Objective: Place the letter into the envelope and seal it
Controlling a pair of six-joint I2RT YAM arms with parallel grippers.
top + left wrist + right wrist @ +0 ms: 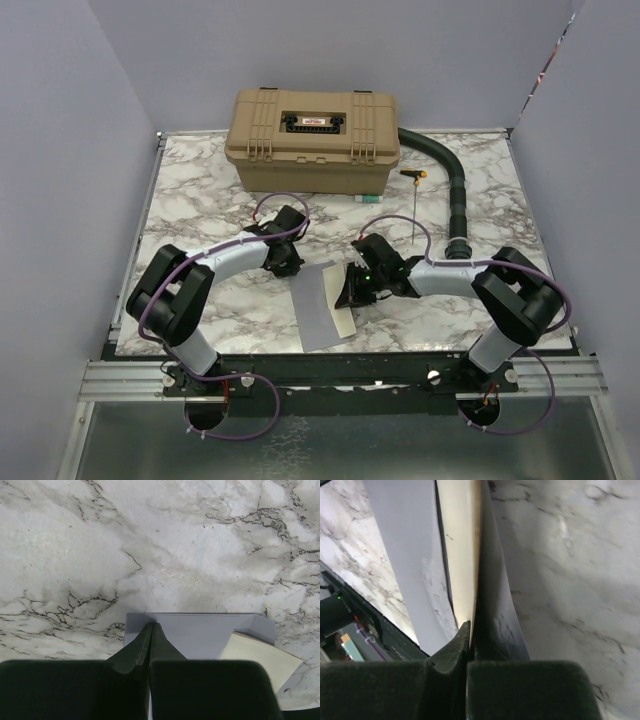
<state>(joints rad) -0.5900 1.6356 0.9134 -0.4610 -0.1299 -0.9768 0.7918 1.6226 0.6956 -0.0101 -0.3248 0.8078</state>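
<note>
**Grey envelope (200, 635) held near the front edge**

Marble tabletop (200, 200) lies bare toward the left edge. A tan case (312, 140), lid shut, stands at the far edge, with a dark hose (455, 190) near the far right corner. The envelope lies by the front edge, centre. The left claw (151, 626) is clenched on its edge. The letter (460, 555) sits partly inside, one corner protruding, and the right claw (469, 625) is clenched on it.

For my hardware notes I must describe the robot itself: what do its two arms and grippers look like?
Both the left arm and the right arm have pale grey tubular links between bulky black joints, with thin purple cables looping alongside. The left gripper and right gripper have dark, matte fingers tapering to wedges.
</note>
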